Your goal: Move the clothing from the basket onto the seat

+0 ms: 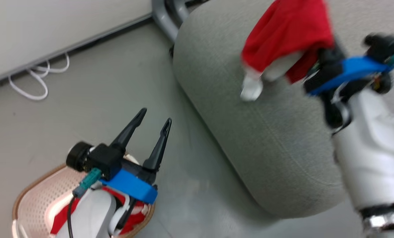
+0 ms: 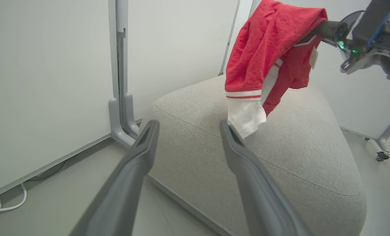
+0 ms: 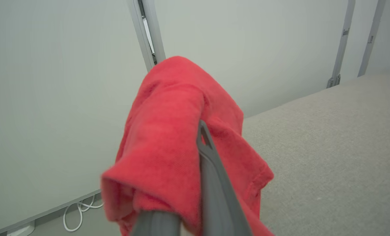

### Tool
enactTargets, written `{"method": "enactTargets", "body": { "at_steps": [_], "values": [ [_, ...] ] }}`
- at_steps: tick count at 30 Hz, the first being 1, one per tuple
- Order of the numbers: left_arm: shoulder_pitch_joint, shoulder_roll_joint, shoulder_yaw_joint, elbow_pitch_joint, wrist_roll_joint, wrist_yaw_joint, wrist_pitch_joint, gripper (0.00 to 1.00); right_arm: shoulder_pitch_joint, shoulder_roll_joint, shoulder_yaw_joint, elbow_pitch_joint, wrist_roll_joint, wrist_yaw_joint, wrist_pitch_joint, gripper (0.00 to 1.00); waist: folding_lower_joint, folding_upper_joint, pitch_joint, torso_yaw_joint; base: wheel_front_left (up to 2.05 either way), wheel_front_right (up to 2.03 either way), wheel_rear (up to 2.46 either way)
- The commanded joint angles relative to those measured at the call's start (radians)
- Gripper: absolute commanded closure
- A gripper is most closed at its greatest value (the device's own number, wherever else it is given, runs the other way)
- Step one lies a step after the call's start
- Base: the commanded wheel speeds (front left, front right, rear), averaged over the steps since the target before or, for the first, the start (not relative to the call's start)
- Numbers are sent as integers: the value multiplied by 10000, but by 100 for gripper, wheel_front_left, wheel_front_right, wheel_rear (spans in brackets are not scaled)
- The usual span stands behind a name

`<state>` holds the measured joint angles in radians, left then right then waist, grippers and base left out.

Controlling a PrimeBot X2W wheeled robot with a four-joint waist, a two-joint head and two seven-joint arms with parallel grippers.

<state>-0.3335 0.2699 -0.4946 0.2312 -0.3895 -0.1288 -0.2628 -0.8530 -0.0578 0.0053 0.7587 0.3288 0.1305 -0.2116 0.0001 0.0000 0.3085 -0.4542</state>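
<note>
My right gripper (image 3: 199, 137) is shut on a red garment (image 3: 168, 141) with white trim and holds it over the far part of the grey seat (image 1: 269, 138). The garment (image 2: 263, 49) drapes over the fingers, and its white cuff (image 2: 245, 116) dangles close to the cushion; I cannot tell whether it touches. My left gripper (image 1: 155, 115) stands open and holds nothing, above the cream basket (image 1: 28, 195) at the lower left. More red clothing (image 1: 135, 218) lies in the basket, partly hidden by my left arm. Through the left gripper (image 2: 188, 126), the seat (image 2: 296, 154) lies ahead.
A white wall panel runs along the far left, with a loose white cable (image 1: 34, 82) on the floor at its foot. A grey post base (image 1: 165, 16) stands by the seat's far corner. A wheeled stand leg (image 2: 383, 144) sits beyond the seat.
</note>
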Motion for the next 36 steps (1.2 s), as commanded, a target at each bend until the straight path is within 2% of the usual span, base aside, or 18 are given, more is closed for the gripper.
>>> {"method": "enactTargets", "body": {
  "at_steps": [1,8,15,22,23,25,26,30,36],
  "values": [
    [-308,111,-73,-38,55,-24,-30,0,-425,-222,-276,165,-97,3,14,100,-1,0,736,628,0,0,0],
    [-1414,326,-488,-302,141,-22,-30,0,-2450,-1503,-2469,1298,-758,4,-198,100,-1,0,2368,1802,0,0,0],
    [-2126,291,-725,-583,229,-24,-28,0,-2708,-2513,-4043,1913,-1015,4,-405,100,-1,0,3633,2765,0,0,0],
    [-2157,184,-674,-640,163,-24,-30,0,-2184,-2621,-4613,2410,-2183,3,-526,100,-1,0,3829,3072,0,0,0],
    [-2106,177,-676,-619,152,-23,-30,0,-2114,-2629,-4642,2413,-2347,3,-535,89,-1,0,3769,3094,0,0,0],
    [-2032,165,-640,-582,143,-24,-30,0,-2002,-2542,-4722,2406,-2622,3,-540,19,-1,0,3614,3119,0,0,0],
    [-1989,144,-620,-565,140,-24,-28,0,-1937,-2494,-4752,2387,-2728,3,-538,0,-1,0,3500,3125,0,0,0],
    [-1745,-8,-573,-442,84,-23,-30,0,-1631,-2293,-4691,2254,-3043,3,-545,0,-1,0,2810,3148,0,0,0],
    [-883,-337,-307,-96,-168,-23,-30,0,-644,-2009,-4127,2112,-3884,3,-545,0,-1,0,1147,3094,0,0,0]
  ]
}}
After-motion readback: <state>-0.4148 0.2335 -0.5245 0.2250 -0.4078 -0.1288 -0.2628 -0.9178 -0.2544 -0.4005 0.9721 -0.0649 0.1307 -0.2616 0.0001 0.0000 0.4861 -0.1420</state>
